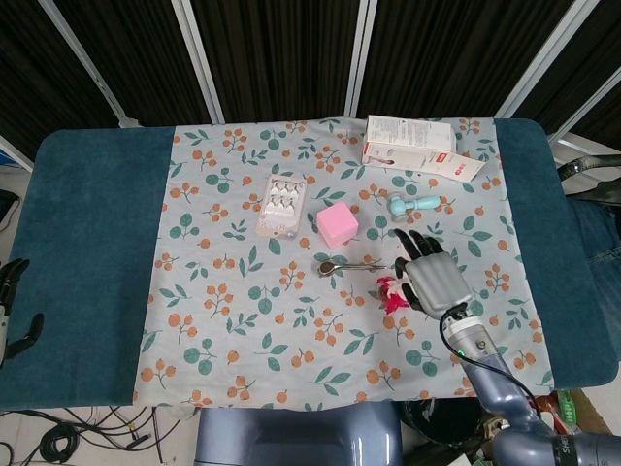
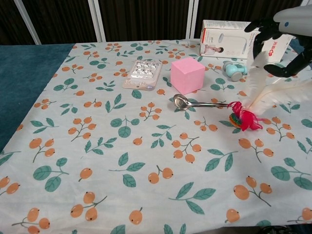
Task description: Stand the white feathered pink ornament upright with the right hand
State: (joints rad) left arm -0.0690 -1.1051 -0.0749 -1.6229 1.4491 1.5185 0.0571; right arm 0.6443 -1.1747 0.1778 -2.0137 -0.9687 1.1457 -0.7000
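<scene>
A: Where does the head view sit?
B: High above the desk (image 1: 87, 243), looking almost straight down.
A: And the chest view?
B: Lower, closer, facing forward. Both share the pink cube (image 1: 338, 224) (image 2: 187, 75) and the cloth around it.

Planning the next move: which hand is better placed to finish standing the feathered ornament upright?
The right hand. It is open right by the white feathers of the pink ornament, which leans with its base on the cloth. The left hand hangs off the table's far left edge, holding nothing.
</scene>
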